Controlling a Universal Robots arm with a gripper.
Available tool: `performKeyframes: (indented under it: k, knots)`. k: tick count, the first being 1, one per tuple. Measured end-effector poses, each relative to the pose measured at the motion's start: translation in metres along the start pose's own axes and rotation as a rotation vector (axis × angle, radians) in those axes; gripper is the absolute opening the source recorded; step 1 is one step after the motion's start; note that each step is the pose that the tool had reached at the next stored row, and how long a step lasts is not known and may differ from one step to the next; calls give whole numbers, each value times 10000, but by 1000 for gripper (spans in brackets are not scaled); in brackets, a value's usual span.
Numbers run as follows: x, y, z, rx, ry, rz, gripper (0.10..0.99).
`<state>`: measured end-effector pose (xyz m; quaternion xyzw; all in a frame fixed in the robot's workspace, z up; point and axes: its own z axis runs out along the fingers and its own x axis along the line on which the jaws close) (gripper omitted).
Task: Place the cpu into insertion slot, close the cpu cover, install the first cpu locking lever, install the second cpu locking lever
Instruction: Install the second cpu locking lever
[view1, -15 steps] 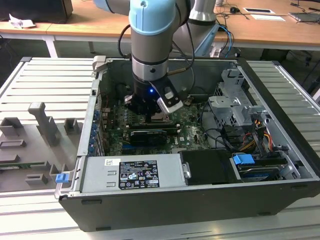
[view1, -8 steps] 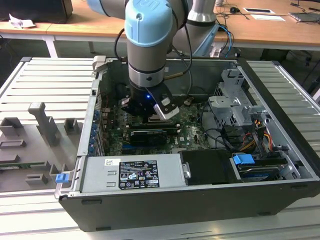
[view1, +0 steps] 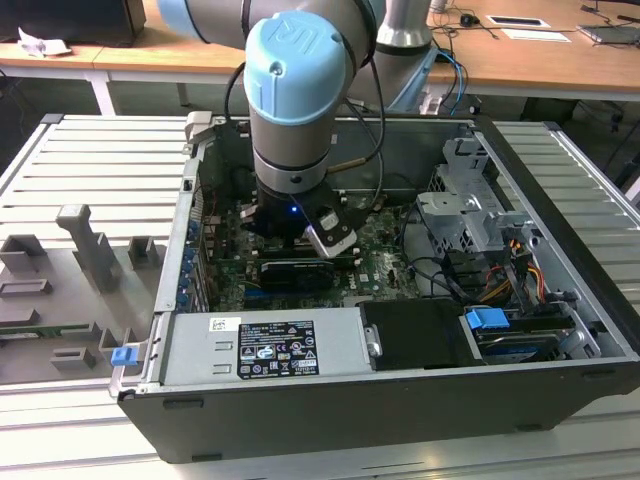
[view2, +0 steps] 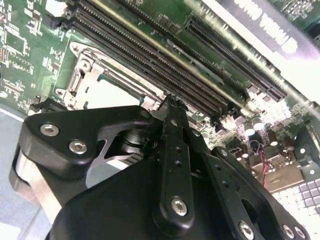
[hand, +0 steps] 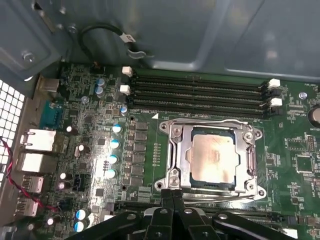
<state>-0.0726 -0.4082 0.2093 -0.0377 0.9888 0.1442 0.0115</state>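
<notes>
Gripper (hand: 172, 196) fingers pressed together, holding nothing, tips just beside the near edge of the cpu cover (hand: 176, 150). Cover lies flat over the cpu (hand: 212, 157), seated in the insertion slot (hand: 250, 131).

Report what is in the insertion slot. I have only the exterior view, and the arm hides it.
Observer: In the first wrist view the cpu lies in the insertion slot, its metal face up.
Operator: Give me the cpu cover's state.
Observer: The cpu cover lies flat, framing the chip.
Operator: Locate the end effector.
Observer: The end effector is at the socket's edge, on the side next to a bank of memory slots.
</notes>
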Motion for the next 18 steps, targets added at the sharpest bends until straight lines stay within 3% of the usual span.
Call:
performKeyframes:
  k: [2, 6, 9, 10, 12, 15, 18]
  knots:
    - [10, -14, 29, -167, -13, 2, 106]
    - [55, -30, 96, -362, -28, 1, 106]
    - [62, -30, 154, -663, -52, 5, 106]
    - [70, -31, 169, -706, -55, 10, 106]
    - [88, -24, 155, -714, -58, 8, 106]
    - [114, 25, -3, -717, -56, 7, 106]
    - [112, 51, -87, -723, -57, 8, 106]
